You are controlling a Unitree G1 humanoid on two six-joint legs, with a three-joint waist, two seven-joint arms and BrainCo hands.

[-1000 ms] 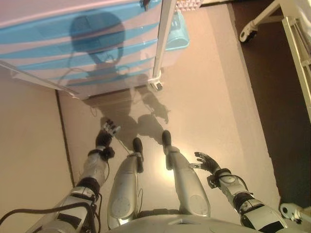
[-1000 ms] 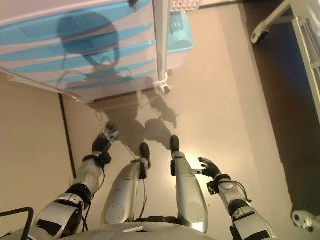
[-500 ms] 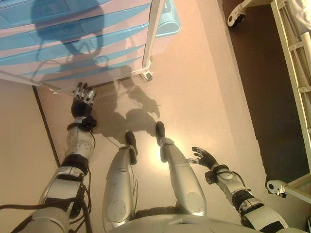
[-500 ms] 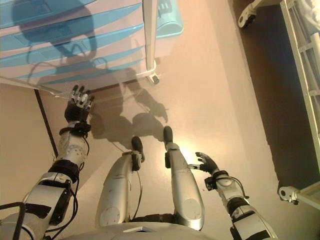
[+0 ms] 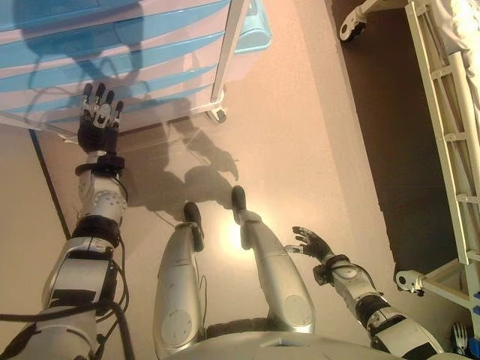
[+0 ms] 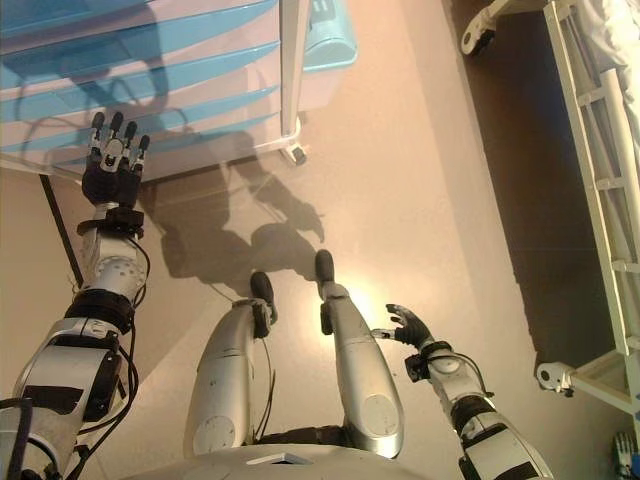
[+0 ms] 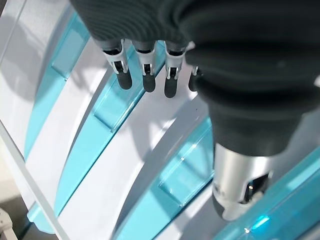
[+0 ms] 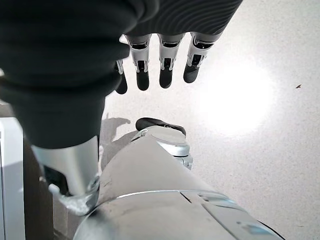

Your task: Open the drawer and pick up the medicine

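A white drawer cabinet (image 5: 150, 67) with several light-blue drawer fronts stands on castors at the upper left; all its drawers look closed. My left hand (image 5: 97, 124) is raised in front of its lower drawers, fingers straight and spread, holding nothing. In the left wrist view the fingertips (image 7: 145, 80) hover just short of a blue drawer front (image 7: 112, 102). My right hand (image 5: 311, 244) hangs low at the right, open and empty, above the floor (image 8: 250, 100). No medicine shows in any view.
A castor (image 5: 217, 115) marks the cabinet's near right corner, with a light-blue bin (image 5: 255, 30) behind it. A white bed frame (image 5: 442, 127) with wheels runs along the right side over dark flooring. A dark seam (image 5: 45, 180) crosses the beige floor at left.
My left hand has moved forward and up to the cabinet's lower drawer fronts. The camera has shifted too. The right hand stays low and open.
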